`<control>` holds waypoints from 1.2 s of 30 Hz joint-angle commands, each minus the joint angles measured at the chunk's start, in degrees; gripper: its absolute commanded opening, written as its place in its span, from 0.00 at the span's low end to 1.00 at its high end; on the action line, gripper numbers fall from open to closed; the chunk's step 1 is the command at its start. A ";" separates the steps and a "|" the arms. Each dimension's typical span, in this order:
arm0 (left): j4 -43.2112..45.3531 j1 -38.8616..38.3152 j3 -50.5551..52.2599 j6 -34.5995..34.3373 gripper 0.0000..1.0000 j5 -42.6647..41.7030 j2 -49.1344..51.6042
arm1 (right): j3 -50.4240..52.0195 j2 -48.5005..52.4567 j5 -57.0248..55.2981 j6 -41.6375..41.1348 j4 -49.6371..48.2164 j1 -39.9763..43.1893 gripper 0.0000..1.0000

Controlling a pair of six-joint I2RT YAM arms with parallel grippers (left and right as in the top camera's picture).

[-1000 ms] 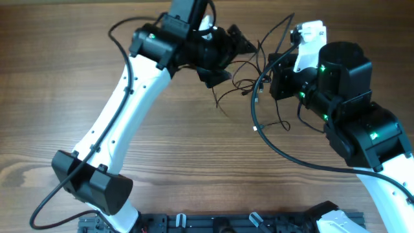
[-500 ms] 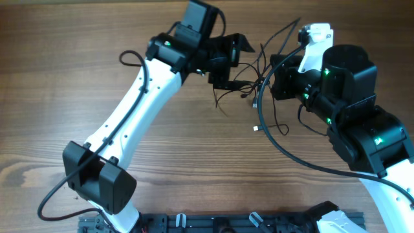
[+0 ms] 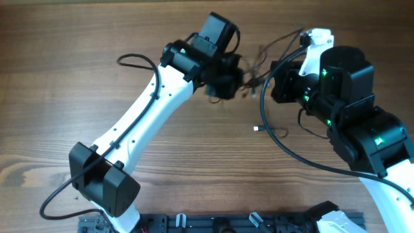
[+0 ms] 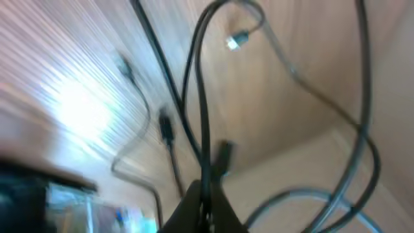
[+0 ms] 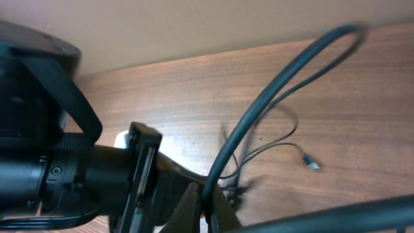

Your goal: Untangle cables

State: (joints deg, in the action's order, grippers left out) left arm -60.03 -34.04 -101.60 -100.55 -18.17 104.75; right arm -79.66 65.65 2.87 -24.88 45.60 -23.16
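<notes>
Both arms meet at the far side of the worktop [image 3: 97, 39], and the cables [image 3: 257, 63] are bunched in the narrow gap between them, partly lifted off the wood. My left pincer [image 4: 206, 206] is clenched: in its wrist view a dark strand runs straight down into the closed tips, while other loops and a small plug [image 4: 234, 41] hang beyond it. My right pincer [image 5: 203, 208] is clenched too. A dark cord leads into its closed tips, and I take that to be one of the cables, though it sits so close to the lens that it looks thicker than it should, so I would not swear to it.

I read this arrangement as a two-point hold. With each side pinching a different part of the knot, drawing the arms apart should open the loops instead of dragging the whole bundle along. One loose end trails towards me on the wood and finishes in a silvery-white tip [image 3: 257, 129], well apart from the knot; it lies slack, which suggests that this stretch is already free.

As for writing, I can find no brand, label or lettering anywhere. The only markings are small green lights on the arm housings, and the left wrist view is too smeared to read in any case.
</notes>
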 commanded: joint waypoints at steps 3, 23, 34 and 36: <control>-16.74 11.21 0.42 21.00 0.04 23.26 -1.53 | -1.84 -1.90 -3.02 0.57 0.00 2.10 0.04; -17.84 34.51 0.42 46.38 0.29 12.83 -20.68 | -1.73 4.74 -4.85 3.08 5.42 5.55 0.82; -18.49 32.26 0.42 48.37 1.00 12.81 -19.19 | 6.32 10.19 1.40 -43.58 19.91 5.55 1.00; -18.91 32.28 0.42 50.66 1.00 12.83 -19.19 | 11.87 12.79 3.13 -55.04 20.04 5.55 1.00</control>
State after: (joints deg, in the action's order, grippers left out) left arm -78.43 -1.56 -101.38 -53.76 -4.69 85.58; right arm -74.52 74.08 3.46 -56.60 64.84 -17.56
